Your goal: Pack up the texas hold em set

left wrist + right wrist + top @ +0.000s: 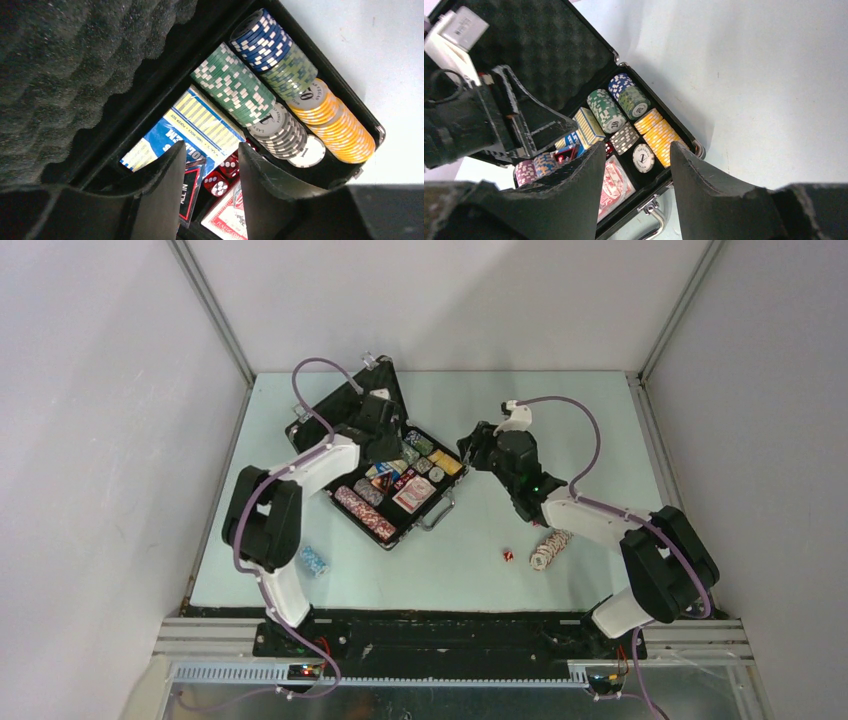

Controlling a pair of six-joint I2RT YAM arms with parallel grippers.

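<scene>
A: Looking for the case [345, 405]. Seeing it anywhere?

B: Seeing it lying open on the surface [600, 440], left of the middle. Foam lid [549, 50] standing up at the far side, silver handle [656, 227] pointing toward the near edge.

A: Checking the compartments now.

B: Finding rows of chips lying on their sides: blue chips [260, 37] touching pale green chips [290, 72], then yellow chips [340, 127] along the outer wall. Also finding dark green chips [232, 90] running into grey chips [282, 130] in the next row. Spotting a blue card box [185, 130], red dice [217, 182] just beside it, and a red card deck [614, 185] nearer the handle.

A: Asking about the left end effector [211, 155].

B: Hanging just above the card compartment, fingers parted, gripping nothing. Red dice showing through the gap.

A: And the right end effector [638, 147]?

B: Hovering near the case's right corner, fingers likewise spread apart, holding nothing.

A: Spotting anything outside the case?

B: Seeing a toppled row of white-and-red chips [550, 547] lying on the surface by the right arm, with a single red die [508, 555] just left of it. Also seeing a small blue chip stack [313, 560] lying by the left arm, apart from the case.
</scene>
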